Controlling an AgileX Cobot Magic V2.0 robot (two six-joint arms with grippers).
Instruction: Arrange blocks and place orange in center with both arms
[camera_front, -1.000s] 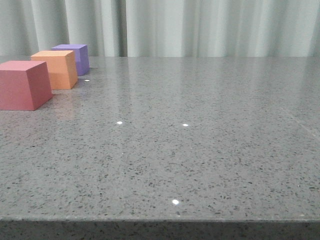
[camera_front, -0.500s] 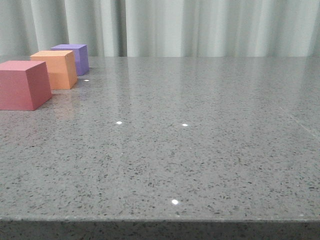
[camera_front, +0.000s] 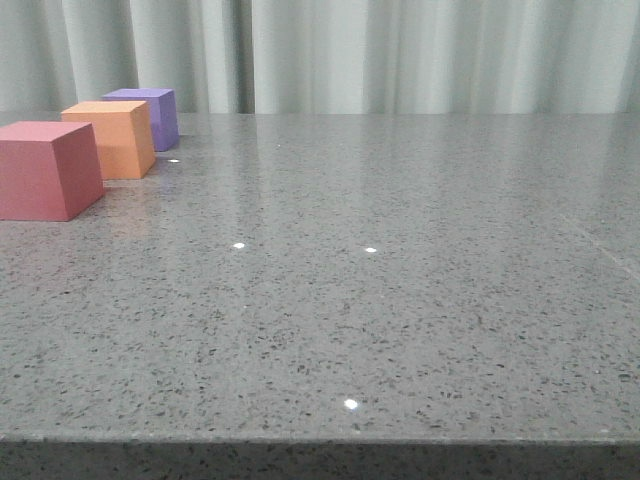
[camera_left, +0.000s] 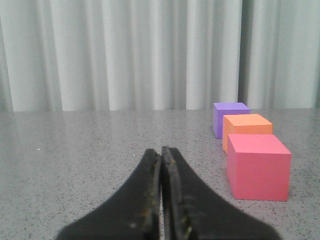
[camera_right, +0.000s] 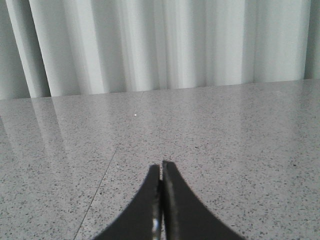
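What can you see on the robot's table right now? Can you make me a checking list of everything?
Surface: grey speckled stone table, shiny, with small light glints.
Job's things: red-pink matte cube, orange matte cube and purple matte cube stand in a row at the far left, orange in the middle, purple farthest back.
Clutter: nothing seen.
Grippers: left gripper shut and empty, low over the table near the cubes; right gripper shut and empty, over bare table.
Cables: nothing seen.
Surroundings: pale pleated curtain behind the table.
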